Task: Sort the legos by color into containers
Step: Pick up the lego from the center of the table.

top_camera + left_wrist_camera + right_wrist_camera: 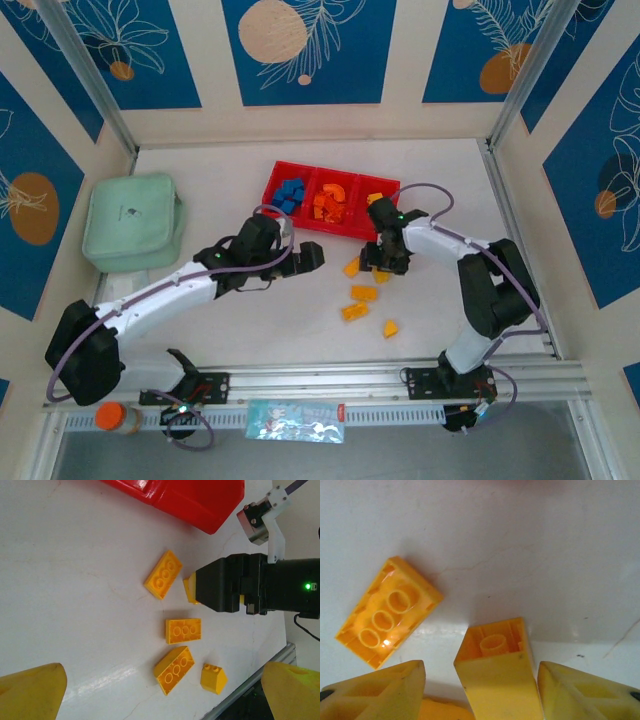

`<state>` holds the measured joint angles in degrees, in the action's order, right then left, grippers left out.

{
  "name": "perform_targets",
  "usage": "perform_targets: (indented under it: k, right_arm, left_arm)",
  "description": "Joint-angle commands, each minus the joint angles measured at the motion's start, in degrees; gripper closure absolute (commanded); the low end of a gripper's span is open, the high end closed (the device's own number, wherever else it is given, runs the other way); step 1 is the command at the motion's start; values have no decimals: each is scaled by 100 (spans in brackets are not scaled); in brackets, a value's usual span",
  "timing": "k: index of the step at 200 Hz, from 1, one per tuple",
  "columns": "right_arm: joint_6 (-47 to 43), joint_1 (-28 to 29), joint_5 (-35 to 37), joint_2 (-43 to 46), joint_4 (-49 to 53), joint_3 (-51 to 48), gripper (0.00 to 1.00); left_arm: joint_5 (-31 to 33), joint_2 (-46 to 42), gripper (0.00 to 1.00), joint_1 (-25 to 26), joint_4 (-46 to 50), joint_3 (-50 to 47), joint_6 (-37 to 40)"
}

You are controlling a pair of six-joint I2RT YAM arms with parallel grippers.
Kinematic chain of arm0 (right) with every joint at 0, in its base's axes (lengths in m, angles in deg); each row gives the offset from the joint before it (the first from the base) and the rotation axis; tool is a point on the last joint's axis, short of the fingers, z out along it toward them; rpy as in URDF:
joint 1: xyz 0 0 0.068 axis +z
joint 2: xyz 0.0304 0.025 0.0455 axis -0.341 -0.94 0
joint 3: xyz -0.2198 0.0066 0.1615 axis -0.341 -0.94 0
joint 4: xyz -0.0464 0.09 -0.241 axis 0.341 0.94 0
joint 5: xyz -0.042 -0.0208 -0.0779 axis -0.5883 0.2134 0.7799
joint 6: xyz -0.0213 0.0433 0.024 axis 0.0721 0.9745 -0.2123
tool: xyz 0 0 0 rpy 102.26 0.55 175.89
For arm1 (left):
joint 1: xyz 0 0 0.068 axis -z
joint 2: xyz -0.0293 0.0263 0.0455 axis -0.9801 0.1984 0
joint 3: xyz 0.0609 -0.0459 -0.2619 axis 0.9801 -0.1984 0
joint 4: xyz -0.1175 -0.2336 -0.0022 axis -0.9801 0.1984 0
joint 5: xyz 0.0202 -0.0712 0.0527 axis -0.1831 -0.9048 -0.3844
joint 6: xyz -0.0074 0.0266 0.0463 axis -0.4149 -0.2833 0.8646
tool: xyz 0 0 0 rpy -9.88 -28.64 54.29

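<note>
Right gripper (pixel 385 262) is hemmed in. The red tray (pixel 330 197) wall is just beyond it. One yellow brick (pixel 495 670) sits between its fingers and a second yellow brick (pixel 387 612) close on its left. More yellow bricks (pixel 357 302) on its near side. Left gripper (pixel 310 255) near on that side, jaws wide, with bare table (pixel 75 580) ahead of it up to the bricks.

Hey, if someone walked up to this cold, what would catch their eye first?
The bright red tray at the far side of the table, with blue bricks in its left compartment and orange bricks in the middle one. Next, the loose yellow bricks scattered on the table in front of it, where the right fingers straddle one yellow brick.
</note>
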<state>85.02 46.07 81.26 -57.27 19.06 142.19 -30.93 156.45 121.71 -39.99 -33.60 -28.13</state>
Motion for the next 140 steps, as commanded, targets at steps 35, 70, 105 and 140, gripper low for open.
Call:
perform_targets:
  k: [35,70,105,140]
  right_arm:
    - [140,184,281,-235,221,30,53]
    - [85,103,233,-224,222,97,60]
    - [23,78,254,-39,339,204,66]
    - [-28,24,226,280,577,388,67]
  left_arm:
    - [86,32,0,44,-44,-80,-20]
    - [101,31,1,44,20,-71,25]
    - [119,22,1,44,34,-47,34]
    - [132,58,1,39,157,99,174]
